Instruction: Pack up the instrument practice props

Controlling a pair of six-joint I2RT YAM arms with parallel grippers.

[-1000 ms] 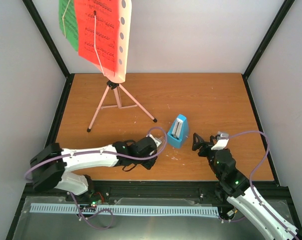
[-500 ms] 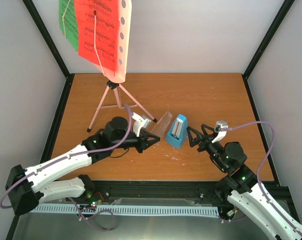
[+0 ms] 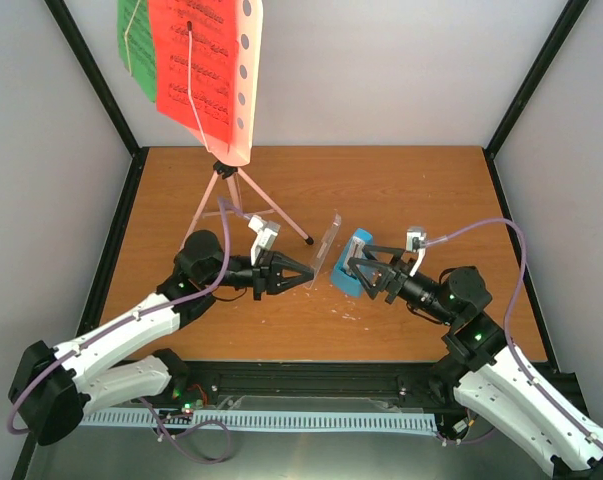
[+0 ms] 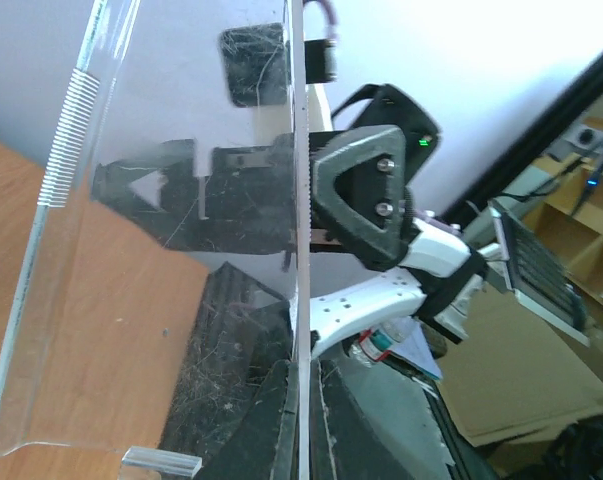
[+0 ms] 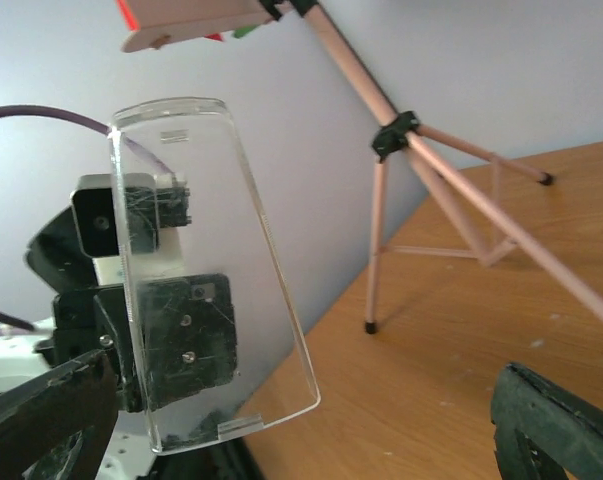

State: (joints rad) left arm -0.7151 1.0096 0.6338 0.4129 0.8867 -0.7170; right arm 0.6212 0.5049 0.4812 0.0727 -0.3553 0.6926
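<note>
Two grippers met nose to nose over the brown table [image 3: 421,190]. The left gripper [image 3: 303,272] had its jaws pinched tight on the bottom edge of the clear cover [image 3: 328,243]. The cover stuck up from those jaws, off the table, and leaned a little. The right gripper [image 3: 359,280] had its jaws wide apart. The blue metronome [image 3: 347,281] sat on the table well below the right jaws. The cover was up higher than the metronome, between the two grippers. Beyond the left jaws stood the pink stand [image 3: 224,192]. High above them, it held a red page [image 3: 191,70] and a green page [image 3: 133,45].
</note>
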